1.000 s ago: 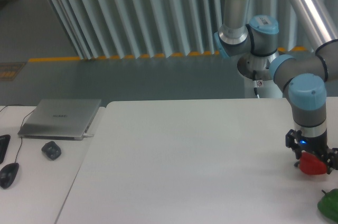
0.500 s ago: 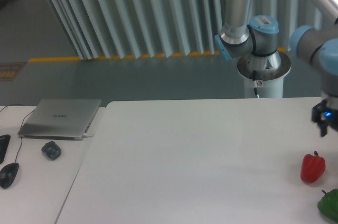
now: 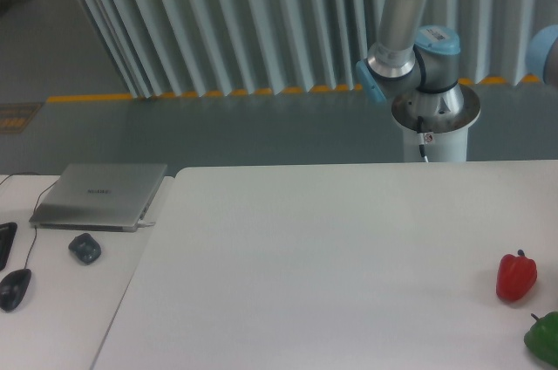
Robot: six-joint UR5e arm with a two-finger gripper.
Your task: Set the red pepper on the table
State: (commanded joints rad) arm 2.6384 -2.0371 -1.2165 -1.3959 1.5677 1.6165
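Pepper risk first: red pepper (image 3: 516,277) upright on the table (image 3: 331,265) near its right edge, just beside the green pepper (image 3: 544,336) (may roll or tip if bumped). Gripper out of view, so finger spread impossible to tell. One red pepper, one green, one laptop (image 3: 100,195).

My view is evenly lit and moderately bright — soft, diffuse light with no glare on the table (image 3: 331,256). Shadows are faint: a weak one under the red pepper (image 3: 516,277) near the worktop's right edge. Focus is slightly soft throughout — fine detail smears, with a cool bluish cast.
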